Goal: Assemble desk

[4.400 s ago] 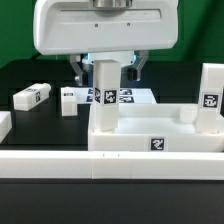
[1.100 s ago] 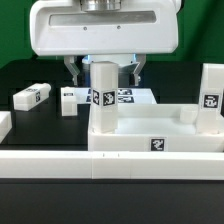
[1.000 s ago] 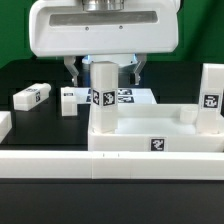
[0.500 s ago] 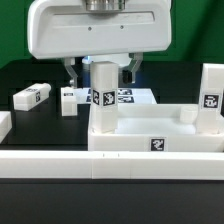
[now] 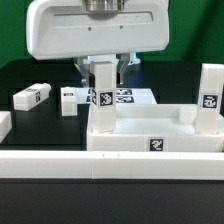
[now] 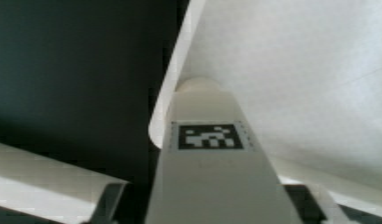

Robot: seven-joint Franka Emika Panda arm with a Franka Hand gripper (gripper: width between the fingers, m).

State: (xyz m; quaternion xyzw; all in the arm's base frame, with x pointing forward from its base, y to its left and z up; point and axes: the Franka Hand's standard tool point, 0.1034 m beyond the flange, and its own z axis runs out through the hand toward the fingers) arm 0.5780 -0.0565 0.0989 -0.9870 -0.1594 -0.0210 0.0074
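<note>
The white desk top (image 5: 150, 143), a rimmed tray with a square tag on its front wall, lies in the middle of the exterior view. A tagged white leg (image 5: 103, 95) stands upright at its left corner. My gripper (image 5: 104, 68) reaches down over this leg, and its dark fingers press against the two sides of the leg's upper end. In the wrist view the same leg (image 6: 213, 170) fills the space between the fingers of the gripper (image 6: 209, 205), with the desk top (image 6: 294, 80) beyond it. Another leg (image 5: 210, 95) stands upright at the desk top's right end.
Two loose tagged legs (image 5: 32, 96) (image 5: 68, 98) lie on the black table at the exterior view's left. The marker board (image 5: 130, 97) lies behind the held leg. A long low white rail (image 5: 110, 165) runs along the front.
The fingers have moved inward from a wide stance and now sit against the upright leg. The gripper stayed at about the same height over it. The leg has turned a little and, with the desk top, shifted slightly left.
</note>
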